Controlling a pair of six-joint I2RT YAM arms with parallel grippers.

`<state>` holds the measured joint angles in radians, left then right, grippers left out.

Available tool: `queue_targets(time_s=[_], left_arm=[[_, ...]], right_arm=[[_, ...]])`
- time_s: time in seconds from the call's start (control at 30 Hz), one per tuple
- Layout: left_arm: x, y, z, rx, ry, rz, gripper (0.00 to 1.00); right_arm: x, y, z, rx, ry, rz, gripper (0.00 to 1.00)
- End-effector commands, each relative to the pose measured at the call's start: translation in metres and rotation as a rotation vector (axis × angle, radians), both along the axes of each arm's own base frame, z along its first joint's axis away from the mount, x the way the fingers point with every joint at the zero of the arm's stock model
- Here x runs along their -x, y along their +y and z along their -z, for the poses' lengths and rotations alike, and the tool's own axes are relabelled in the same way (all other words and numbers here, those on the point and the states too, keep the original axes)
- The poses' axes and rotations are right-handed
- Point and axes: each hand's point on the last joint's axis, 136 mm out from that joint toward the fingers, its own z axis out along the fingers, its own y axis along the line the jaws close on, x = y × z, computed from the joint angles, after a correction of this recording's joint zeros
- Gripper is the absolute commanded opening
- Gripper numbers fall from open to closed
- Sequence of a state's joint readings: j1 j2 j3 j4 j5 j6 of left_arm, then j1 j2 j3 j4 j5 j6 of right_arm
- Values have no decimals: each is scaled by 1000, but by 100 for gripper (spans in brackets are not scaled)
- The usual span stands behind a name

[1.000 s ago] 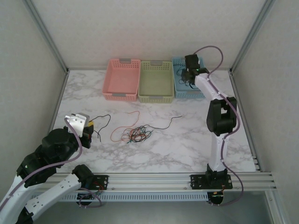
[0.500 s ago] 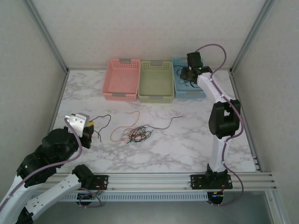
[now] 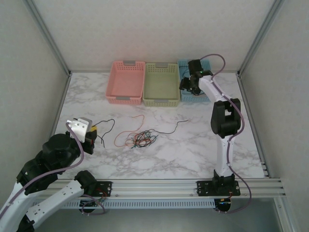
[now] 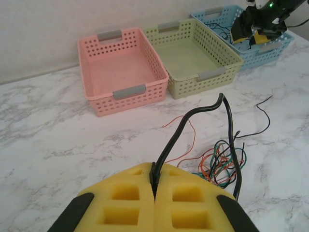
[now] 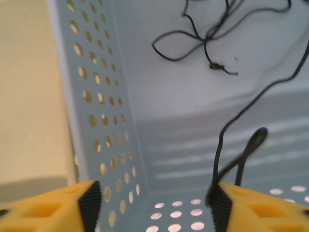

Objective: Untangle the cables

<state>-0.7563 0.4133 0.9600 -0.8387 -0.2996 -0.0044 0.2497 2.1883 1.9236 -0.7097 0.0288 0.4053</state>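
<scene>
Left gripper (image 4: 155, 180) has its pads pressed together on one black cable (image 4: 221, 100), which arcs up and drops back toward the gripper, clear of the tangle of cables (image 3: 140, 139) on the table (image 3: 193, 150), in front of the baskets. Carry it slow and low, away from the tangle. Right gripper (image 5: 154, 208) is spread over the blue basket (image 5: 96, 121), black wire (image 5: 215, 66) lying inside, one loop against its right pad (image 5: 260, 210); check that's free before lifting.

1 overhead, 2 wrist-level; blue basket (image 5: 106, 96) shared
</scene>
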Motion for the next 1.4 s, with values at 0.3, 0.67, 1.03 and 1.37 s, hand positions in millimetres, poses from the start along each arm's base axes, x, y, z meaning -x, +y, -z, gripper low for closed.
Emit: queue_targets(time_s=[0.3, 0.67, 1.03, 1.37], left_arm=[[1, 3, 1, 17, -1, -12, 0], [1, 3, 4, 11, 1, -12, 0], [1, 2, 5, 16, 6, -12, 0], [0, 1, 5, 18, 4, -9, 0]], right_arm=[[16, 2, -54, -44, -18, 33, 70], [37, -44, -47, 305, 38, 54, 62], [53, -35, -49, 355, 81, -21, 41], [57, 6, -53, 128, 42, -134, 17]])
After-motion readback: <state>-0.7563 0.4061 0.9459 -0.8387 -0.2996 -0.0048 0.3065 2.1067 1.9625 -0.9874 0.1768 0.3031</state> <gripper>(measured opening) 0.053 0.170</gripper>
